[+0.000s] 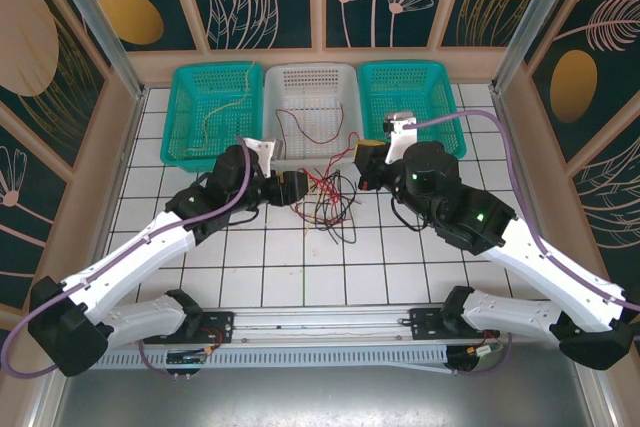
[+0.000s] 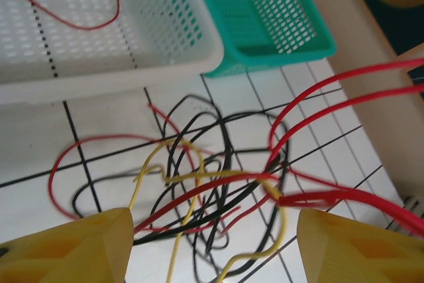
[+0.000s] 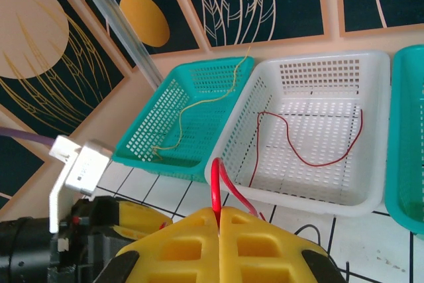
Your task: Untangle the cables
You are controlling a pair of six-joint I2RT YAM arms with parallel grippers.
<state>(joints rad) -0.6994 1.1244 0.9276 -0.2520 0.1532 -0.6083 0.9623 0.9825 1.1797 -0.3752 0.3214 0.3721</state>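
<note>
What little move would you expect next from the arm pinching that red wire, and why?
Probably the right gripper, shut on a red cable, should pull gently away from the tangle to draw that strand free. The left gripper hangs open above it, and the white basket already holds a second red cable, so that looks like its destination.

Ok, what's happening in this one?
A tangle of red, yellow and black cables is being sorted. The right pincer is shut on a red cable; the left pincer hangs open over the tangle. A yellow cable lies in the left teal basket, a second red cable in the white basket.
</note>
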